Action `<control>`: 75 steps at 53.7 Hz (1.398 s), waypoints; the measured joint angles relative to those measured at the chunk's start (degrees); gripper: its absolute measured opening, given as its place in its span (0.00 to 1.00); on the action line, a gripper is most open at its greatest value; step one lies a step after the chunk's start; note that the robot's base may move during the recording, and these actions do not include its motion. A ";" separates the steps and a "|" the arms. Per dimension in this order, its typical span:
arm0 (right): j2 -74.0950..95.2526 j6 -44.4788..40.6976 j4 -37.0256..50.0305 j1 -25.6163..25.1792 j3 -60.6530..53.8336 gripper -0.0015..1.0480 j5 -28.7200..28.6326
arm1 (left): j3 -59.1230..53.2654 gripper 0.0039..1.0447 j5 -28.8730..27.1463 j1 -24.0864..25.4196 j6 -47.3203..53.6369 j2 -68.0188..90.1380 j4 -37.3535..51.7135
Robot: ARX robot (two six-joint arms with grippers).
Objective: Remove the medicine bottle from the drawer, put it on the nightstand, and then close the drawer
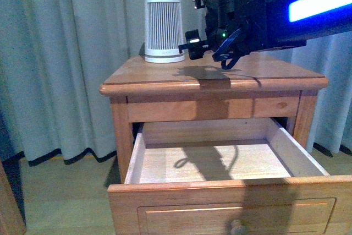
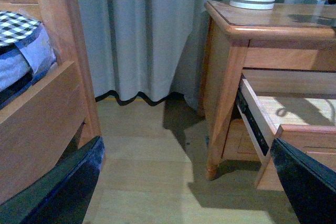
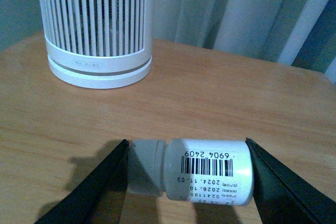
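Note:
My right gripper point(image 3: 186, 179) is shut on the medicine bottle point(image 3: 210, 169), a small white cylinder with a barcode label. It lies sideways, with one finger on its cap and the other on its base. It hangs close over the nightstand point(image 1: 165, 72) top, a short way in front of the ribbed white device. In the front view the right gripper point(image 1: 193, 45) is over the top's middle. The drawer point(image 1: 220, 160) below stands pulled far out, its pale inside bare. My left gripper point(image 2: 189, 192) is open high over the floor, beside the nightstand point(image 2: 226, 77).
A tall white ribbed device point(image 1: 163, 28) stands at the back left of the nightstand top. Grey curtains point(image 1: 66, 53) hang behind. A wooden bed frame point(image 2: 47, 114) with bedding is across the floor from the nightstand. The drawer front and knob point(image 1: 237, 227) jut toward me.

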 joint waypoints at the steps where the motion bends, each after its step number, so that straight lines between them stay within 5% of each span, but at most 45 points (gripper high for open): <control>1: 0.48 0.00 -0.33 0.00 0.83 0.66 0.07 | 0.00 0.94 0.00 0.00 0.00 0.00 0.00; 12: -0.20 0.83 2.10 -0.20 -0.90 0.95 -0.52 | 0.00 0.94 0.00 0.00 -0.02 0.00 0.00; 24: -14.23 2.62 13.84 -0.24 -21.88 0.93 -2.01 | 0.00 0.94 0.00 0.00 0.00 0.00 0.00; 44: -59.56 6.23 24.46 1.18 -78.47 0.93 -5.27 | 0.00 0.94 0.00 0.00 0.00 0.00 0.00; 54: -73.46 9.60 24.65 6.58 -105.07 0.60 0.09 | 0.00 0.94 0.00 0.00 0.00 0.00 0.00; 60: -69.33 10.64 33.64 8.74 -115.89 0.35 5.14 | 0.00 0.94 0.00 0.00 0.00 0.00 0.00; 71: -47.17 8.15 57.53 4.85 -119.30 0.03 7.54 | 0.00 0.94 0.00 0.00 0.00 0.00 0.00; 75: -39.39 6.84 62.55 3.02 -117.68 0.03 7.02 | 0.00 0.94 0.00 0.00 0.00 0.00 0.00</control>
